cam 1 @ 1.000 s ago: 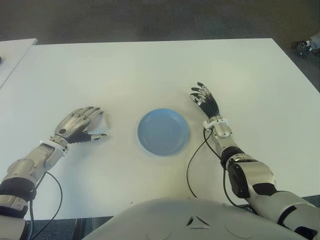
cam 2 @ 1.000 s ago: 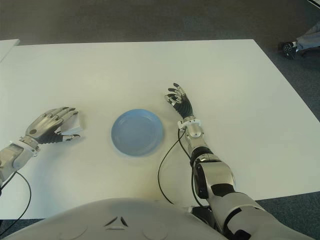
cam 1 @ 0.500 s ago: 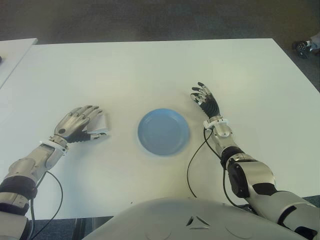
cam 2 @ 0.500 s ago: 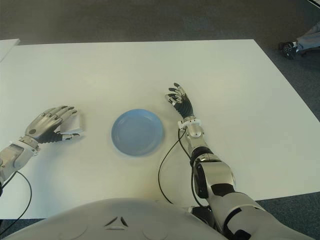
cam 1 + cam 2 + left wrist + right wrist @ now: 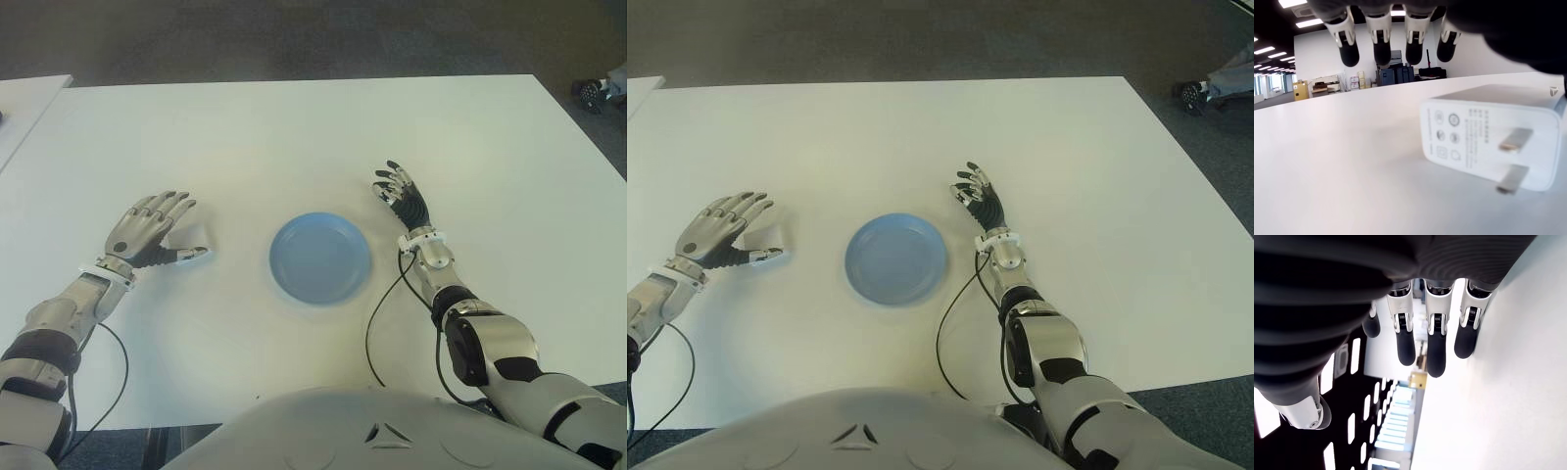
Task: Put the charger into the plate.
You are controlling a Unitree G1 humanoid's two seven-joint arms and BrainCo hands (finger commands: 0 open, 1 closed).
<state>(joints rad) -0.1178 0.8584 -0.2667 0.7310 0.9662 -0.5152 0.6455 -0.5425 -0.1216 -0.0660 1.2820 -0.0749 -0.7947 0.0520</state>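
Observation:
A white charger (image 5: 1488, 132) lies on the white table (image 5: 294, 147) with its two metal prongs pointing toward the left wrist camera. My left hand (image 5: 184, 227) hovers over it at the table's left, fingers (image 5: 1382, 44) spread above the charger and apart from it, holding nothing. In the eye views the charger (image 5: 192, 237) is a faint white block between the thumb and the fingers. The blue plate (image 5: 320, 258) sits at the table's middle, to the right of the charger, with nothing in it. My right hand (image 5: 400, 191) shows just right of the plate, fingers relaxed and empty.
A black cable (image 5: 374, 323) runs from my right forearm along the table near the plate's right side. A second white table (image 5: 24, 108) stands at the far left. Dark floor lies beyond the table's far edge, with a small dark object (image 5: 594, 91) at the upper right.
My left hand's fingers have stayed spread, and the hand has moved slightly forward. The charger stays on the table. The right hand and the plate have not moved.

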